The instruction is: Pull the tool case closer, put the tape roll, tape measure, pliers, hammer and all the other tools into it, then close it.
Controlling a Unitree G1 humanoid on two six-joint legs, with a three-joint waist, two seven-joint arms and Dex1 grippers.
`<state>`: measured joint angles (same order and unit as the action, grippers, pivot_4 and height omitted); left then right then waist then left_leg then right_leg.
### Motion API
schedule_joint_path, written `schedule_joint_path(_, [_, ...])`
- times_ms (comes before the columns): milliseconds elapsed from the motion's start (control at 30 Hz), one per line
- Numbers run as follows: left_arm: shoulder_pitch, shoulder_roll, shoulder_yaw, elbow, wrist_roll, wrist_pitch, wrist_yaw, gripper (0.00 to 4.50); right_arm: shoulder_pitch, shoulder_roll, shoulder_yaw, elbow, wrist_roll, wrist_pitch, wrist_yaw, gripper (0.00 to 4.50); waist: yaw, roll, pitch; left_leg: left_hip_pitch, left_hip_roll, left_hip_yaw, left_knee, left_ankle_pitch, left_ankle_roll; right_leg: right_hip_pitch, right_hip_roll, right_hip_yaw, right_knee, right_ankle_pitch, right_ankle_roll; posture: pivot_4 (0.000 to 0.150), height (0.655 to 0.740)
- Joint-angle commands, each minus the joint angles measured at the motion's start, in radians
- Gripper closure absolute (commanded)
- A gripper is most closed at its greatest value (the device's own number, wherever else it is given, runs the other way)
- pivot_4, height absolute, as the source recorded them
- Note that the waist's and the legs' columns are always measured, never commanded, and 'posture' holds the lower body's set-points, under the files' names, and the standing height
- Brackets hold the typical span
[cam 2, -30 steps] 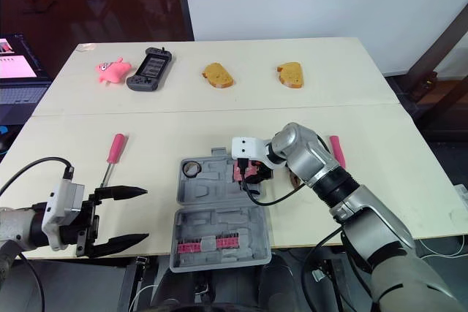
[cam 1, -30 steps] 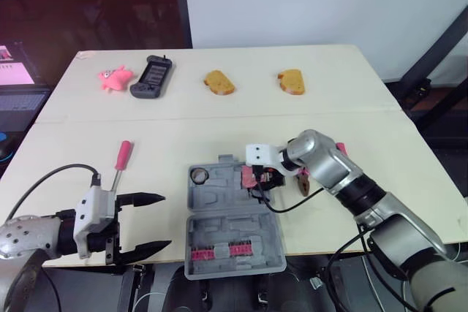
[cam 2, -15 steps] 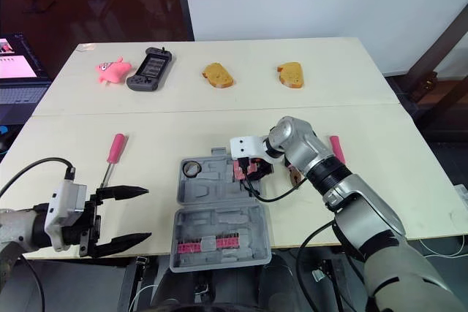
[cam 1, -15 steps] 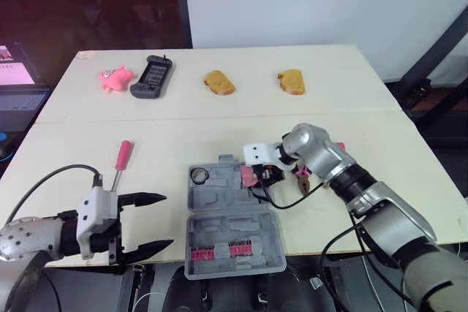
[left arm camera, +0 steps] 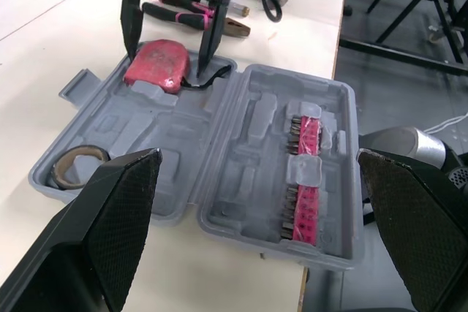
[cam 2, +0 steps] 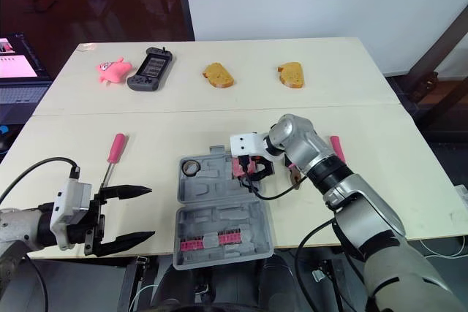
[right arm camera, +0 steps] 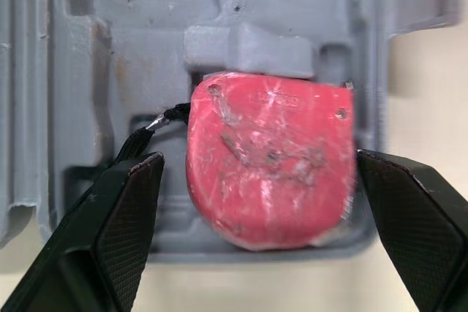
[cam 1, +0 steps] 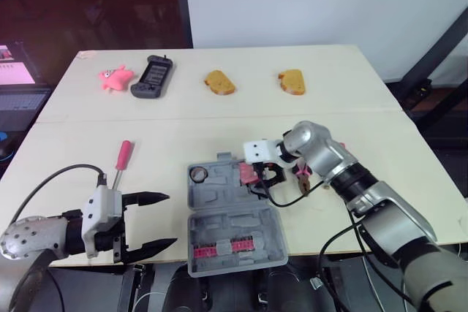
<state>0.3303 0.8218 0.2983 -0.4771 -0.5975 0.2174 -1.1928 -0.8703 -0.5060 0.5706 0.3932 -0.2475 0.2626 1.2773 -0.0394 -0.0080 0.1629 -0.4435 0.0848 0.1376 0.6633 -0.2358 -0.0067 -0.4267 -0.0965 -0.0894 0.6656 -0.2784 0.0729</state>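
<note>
Left tool [cam 1: 165, 218]: near the counter's [cam 1: 66, 144] near left corner, fingers spread wide, gripping nothing, tips aimed toward the tool case.

Screwdriver [cam 1: 121, 159]: pink handle, lying on the counter just beyond the left tool, well apart from the case.

Pink toy [cam 1: 113, 78] and black handheld device [cam 1: 152, 76]: side by side near the far left corner.

Tool case [cam 1: 219, 206]: grey, lying open and flat at the middle of the near edge. The half nearer the edge carries a row of pink bits [left arm camera: 306, 172]; the farther half has moulded recesses.

Tape roll [cam 1: 198, 174]: seated in the far left recess of the farther half.

Tape measure [right arm camera: 270, 157]: red, lying in the far right recess of the same half, a black strap [right arm camera: 148, 134] trailing from one side.

Right tool [left arm camera: 165, 55]: directly over the tape measure, fingers parted and standing one on each side of it. One finger is clearly apart from the red body; whether the other touches it cannot be told.

Bread slices [cam 1: 219, 82] and [cam 1: 291, 81]: on the far part of the counter, middle and right of middle.

Pliers [cam 2: 294, 174]: on the counter just beside the case's right side, partly under the right arm.

Hammer [cam 2: 336, 148]: pink handle showing beyond the right arm, toward the right edge, outside the case.
</note>
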Motion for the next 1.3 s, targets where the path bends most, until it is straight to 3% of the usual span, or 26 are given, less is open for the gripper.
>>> schedule_joint_path(33, [-0.003,0.008,0.005,-0.027,-0.005,-0.002,-0.001,0.00,0.007,-0.038,-0.060,-0.107,0.038,0.052,0.030,0.03,0.000,0.000,0.000,0.000,0.000,0.000,0.000,0.000,0.000,0.000,0.000,0.000,0.000,0.000,0.000,0.150,0.7188])
schedule_joint_path(233, [-0.003,0.005,0.001,-0.027,-0.005,-0.004,0.000,0.00,0.062,-0.093,-0.185,-0.315,0.186,0.168,0.084,0.03,0.000,0.000,0.000,0.000,0.000,0.000,0.000,0.000,0.000,0.000,0.000,0.000,0.000,0.000,0.000,0.150,0.7188])
schedule_joint_path(367, [-0.006,-0.005,0.001,-0.022,-0.011,-0.007,0.005,0.00,0.153,-0.069,-0.307,-0.395,0.266,0.133,-0.029,0.03,0.001,0.000,0.000,0.000,0.000,-0.001,0.000,0.000,0.000,0.000,0.000,0.000,0.000,0.000,0.000,0.150,0.7188])
schedule_joint_path(467, [-0.008,-0.009,0.001,-0.019,-0.012,-0.007,0.008,0.00,0.182,-0.069,-0.331,-0.406,0.320,0.179,-0.023,0.84,0.004,0.000,0.000,0.000,0.000,0.000,0.000,0.000,0.000,0.001,0.000,0.000,0.000,0.000,0.000,0.150,0.7188])
schedule_joint_path(533, [-0.008,-0.010,0.001,-0.019,-0.012,-0.006,0.009,0.00,0.185,-0.079,-0.326,-0.407,0.339,0.222,-0.014,1.81,0.003,0.000,0.000,0.000,0.000,0.000,0.000,0.000,0.000,0.000,0.000,0.000,0.000,0.000,0.000,0.150,0.7188])
schedule_joint_path(767, [-0.005,-0.012,0.001,-0.022,-0.013,-0.005,0.012,0.00,0.203,-0.068,-0.317,-0.356,0.355,0.204,-0.053,1.81,0.003,0.000,0.000,0.000,0.000,-0.001,0.000,0.000,0.000,0.000,0.000,0.000,0.000,0.000,0.000,0.150,0.7188])
schedule_joint_path(867, [-0.005,-0.013,0.000,-0.022,-0.013,-0.005,0.015,0.00,0.203,-0.060,-0.313,-0.319,0.350,0.185,-0.074,2.66,0.003,0.000,0.000,0.000,0.000,-0.001,0.000,0.000,0.000,0.000,0.000,0.000,0.000,0.000,0.000,0.150,0.7188])
schedule_joint_path(933, [-0.005,-0.013,-0.001,-0.025,-0.013,-0.004,0.018,0.00,0.203,-0.061,-0.306,-0.305,0.344,0.161,-0.078,3.63,0.003,0.000,0.000,0.000,0.000,-0.001,0.000,0.000,0.000,0.000,0.000,0.000,0.000,0.000,0.000,0.150,0.7188])
schedule_joint_path(1300, [-0.008,-0.017,-0.004,-0.020,-0.009,-0.005,0.020,0.00,0.230,-0.013,-0.260,-0.111,0.293,0.037,-0.138,3.63,0.001,0.000,0.000,0.000,0.000,0.000,0.000,0.000,0.000,0.000,0.000,0.000,0.000,0.000,0.000,0.150,0.7188])
